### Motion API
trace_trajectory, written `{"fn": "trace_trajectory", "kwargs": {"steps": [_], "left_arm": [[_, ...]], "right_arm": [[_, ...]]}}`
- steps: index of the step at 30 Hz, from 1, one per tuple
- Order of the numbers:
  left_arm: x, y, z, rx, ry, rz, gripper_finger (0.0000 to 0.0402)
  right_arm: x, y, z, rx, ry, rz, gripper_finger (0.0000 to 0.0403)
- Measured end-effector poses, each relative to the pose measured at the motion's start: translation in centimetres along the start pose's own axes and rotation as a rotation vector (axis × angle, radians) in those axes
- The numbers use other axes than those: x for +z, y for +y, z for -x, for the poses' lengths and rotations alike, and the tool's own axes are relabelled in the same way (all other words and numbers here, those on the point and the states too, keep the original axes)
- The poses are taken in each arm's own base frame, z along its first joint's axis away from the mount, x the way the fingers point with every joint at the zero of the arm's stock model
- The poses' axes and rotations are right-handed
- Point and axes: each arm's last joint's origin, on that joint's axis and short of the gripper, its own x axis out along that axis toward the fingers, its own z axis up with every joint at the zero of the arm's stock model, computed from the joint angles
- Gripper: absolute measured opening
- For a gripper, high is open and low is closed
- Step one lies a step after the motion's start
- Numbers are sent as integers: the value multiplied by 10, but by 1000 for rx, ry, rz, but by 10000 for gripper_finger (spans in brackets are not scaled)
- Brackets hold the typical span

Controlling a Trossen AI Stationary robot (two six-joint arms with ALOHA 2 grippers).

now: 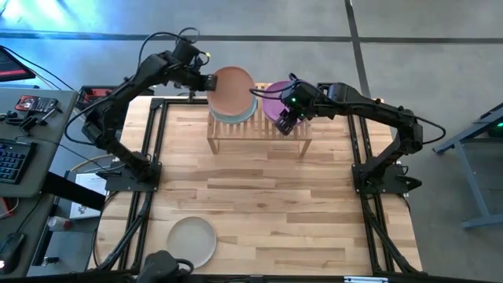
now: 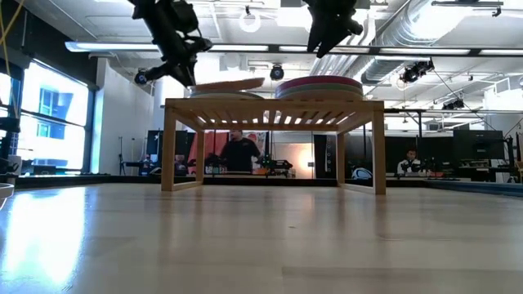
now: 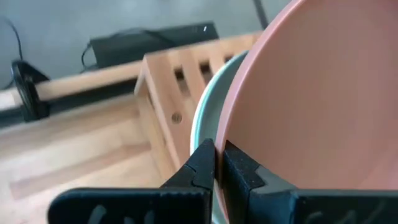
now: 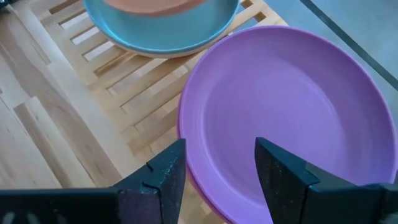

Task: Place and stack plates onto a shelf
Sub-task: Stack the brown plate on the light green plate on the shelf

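Note:
The light-wood shelf [image 1: 259,130] stands at the table's far middle. A grey-teal plate [image 1: 236,115] lies on the left half of its slatted top. Just over that plate hangs a peach plate [image 1: 232,88], with my left gripper [image 1: 208,80] shut on it. On the shelf's right half a purple plate [image 4: 292,106] tops a small stack [image 2: 319,86]. My right gripper [image 4: 221,168] hovers open above the purple plate's near rim, clear of it in the low view [image 2: 327,37]. My left gripper pinches the peach plate's rim [image 3: 231,134] between its two fingers, one on the inner face and one on the underside. The fingers slant down from the table's far left. The plate is slightly tilted over the grey-teal plate [image 3: 208,106]; whether the two touch I cannot tell.
A beige plate [image 1: 191,240] lies near the table's front left corner. Between it and the shelf lies bare wood. A side desk with a keyboard and tools [image 1: 23,118] stands left of the table. People sit in the room behind the shelf [image 2: 241,151].

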Motion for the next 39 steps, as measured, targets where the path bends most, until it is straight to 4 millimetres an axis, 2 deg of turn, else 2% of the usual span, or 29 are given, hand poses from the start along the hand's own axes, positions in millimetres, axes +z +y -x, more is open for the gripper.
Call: {"fn": "trace_trajectory", "kwargs": {"steps": [6,26,39], "left_arm": [[-1,2,-9,20,46,20,5],[-4,3,-8,36,69,47,5],[-8,-6,-16,63,73,5,5]], "right_arm": [[0,0,0,1,1,1,167],[0,0,0,1,3,1,167],[0,0,0,1,3,-10,167]]}}
